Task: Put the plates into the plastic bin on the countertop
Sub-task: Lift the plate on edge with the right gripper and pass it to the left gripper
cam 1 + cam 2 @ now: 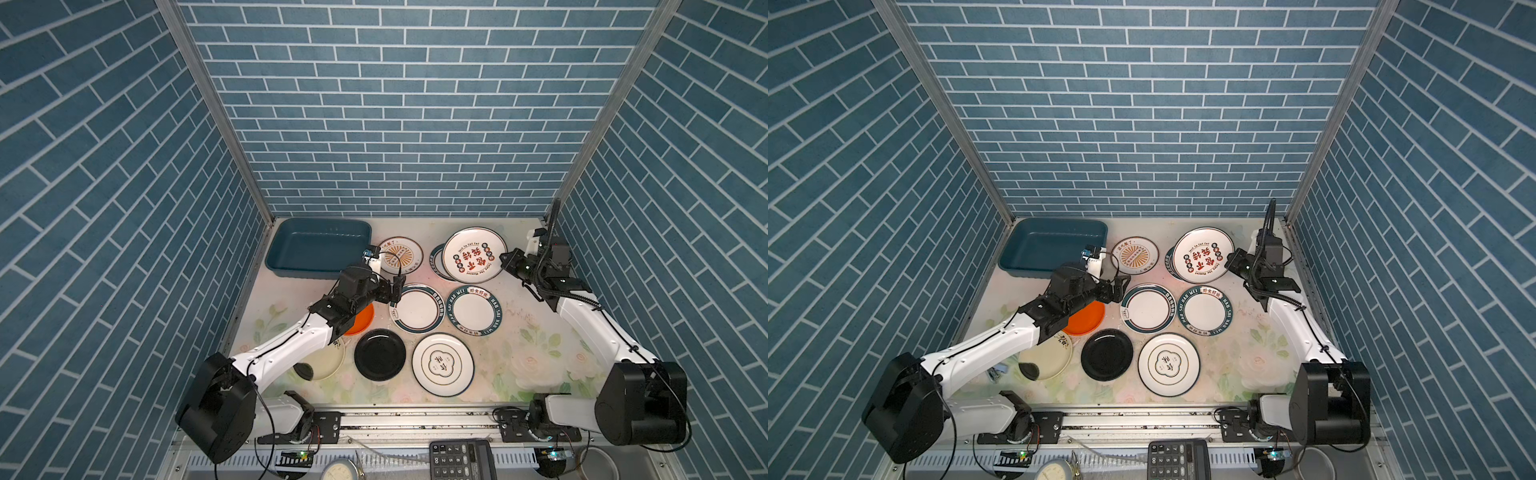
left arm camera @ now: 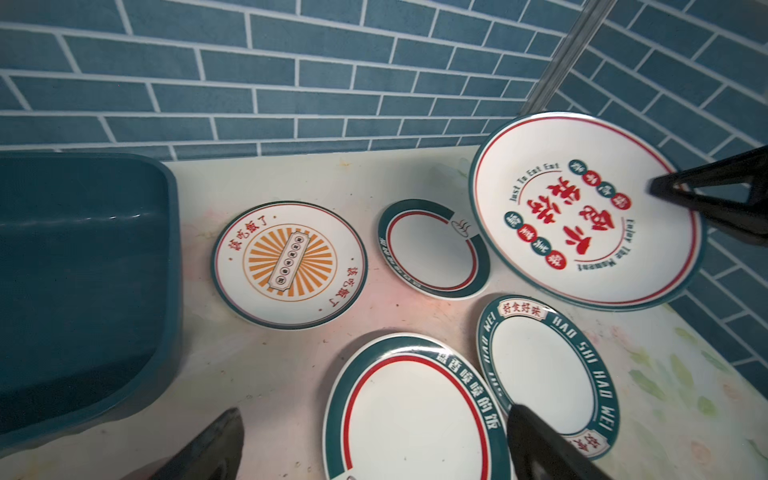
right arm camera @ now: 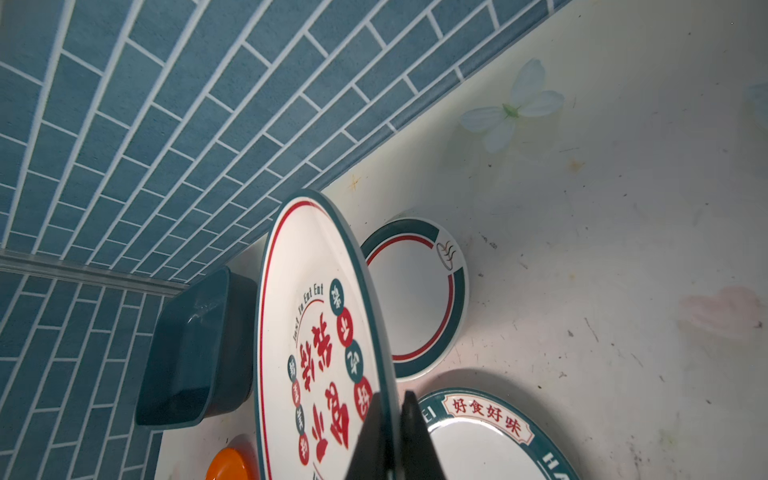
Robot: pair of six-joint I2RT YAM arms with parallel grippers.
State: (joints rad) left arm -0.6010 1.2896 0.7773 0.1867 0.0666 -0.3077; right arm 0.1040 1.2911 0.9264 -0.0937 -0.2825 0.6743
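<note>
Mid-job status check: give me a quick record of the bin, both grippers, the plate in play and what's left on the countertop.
bin: plastic bin empty, at the far left of the countertop
right gripper: right gripper shut on the rim of the large red-lettered plate
held plate: tilted, raised over a small teal-rimmed plate; contact between them unclear
left gripper: left gripper open, holding nothing, between bin and plates
plates in bin: none
plates on countertop: eight, lying flat

Orange plate [image 1: 363, 322] half under left arm [image 1: 291, 345], small teal-rimmed plate [image 1: 435, 262] mostly behind lettered plate [image 1: 473, 255]
</note>
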